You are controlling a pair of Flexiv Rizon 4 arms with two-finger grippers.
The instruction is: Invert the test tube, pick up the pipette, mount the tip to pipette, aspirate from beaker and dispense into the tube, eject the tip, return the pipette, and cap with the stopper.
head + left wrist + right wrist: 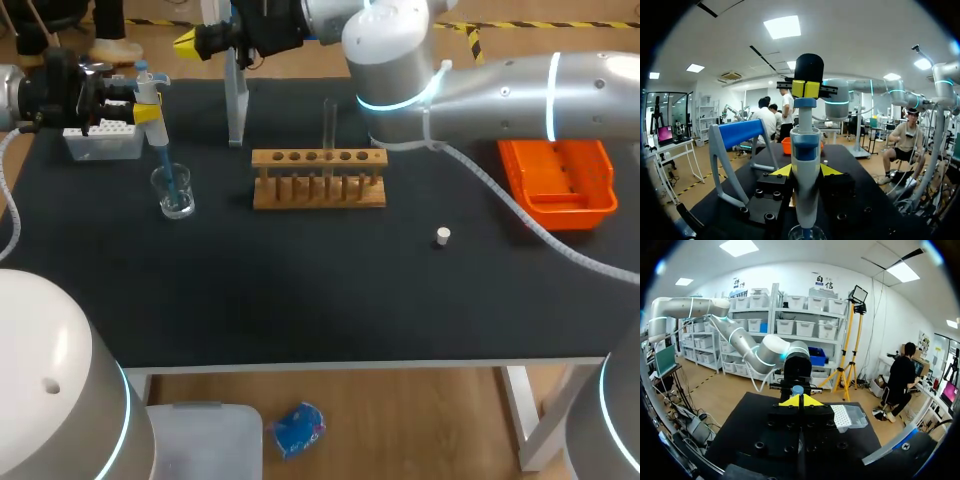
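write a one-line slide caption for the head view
Left fingers hold the pipette, tip in the beaker; test tube upright in the wooden rack, stopper loose on the table.

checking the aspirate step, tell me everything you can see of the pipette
The pipette looks like white plastic, with blue parts and a blue tip mounted at its lower end. It stands nearly upright, leaning a little, over the far left of the black table. The left claw is shut on its body, with a yellow-tipped finger on each side. The tip reaches down into the clear beaker; whether it touches any liquid cannot be told.
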